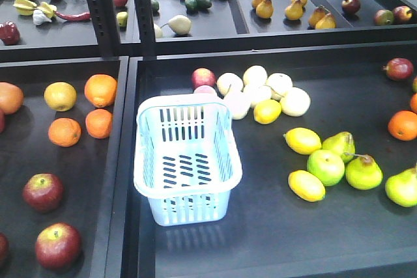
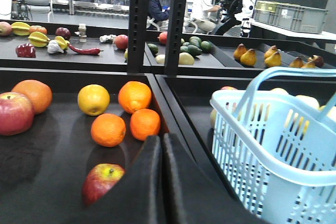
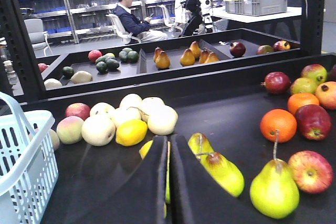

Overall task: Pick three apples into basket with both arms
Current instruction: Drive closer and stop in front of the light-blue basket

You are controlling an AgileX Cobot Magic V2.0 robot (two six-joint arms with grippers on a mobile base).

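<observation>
Black fruit trays fill the front view on two shelf levels. The basket [image 1: 189,211] stands empty at the left side of the middle tray. Two apples [image 1: 43,191] lie well apart from it in the near part of the left tray, below a group of oranges [image 1: 64,131]. From the left wrist, the left gripper [image 2: 161,139] hangs low over the left tray with its fingers pressed together, only a thin seam between them, and it holds nothing. One apple [image 2: 102,181] sits just to its left, partly hidden by the finger. The oranges [image 2: 107,129] are a little further off, and the basket [image 2: 273,174] is to the right, across the tray wall. From the right wrist, the right gripper [image 3: 169,140] has its fingers almost touching and grips nothing. A sliver of lemon [image 3: 167,174] shows through the slit, a pear [image 3: 274,190] stands to the right, and the basket [image 3: 23,174] is at the far left.
</observation>
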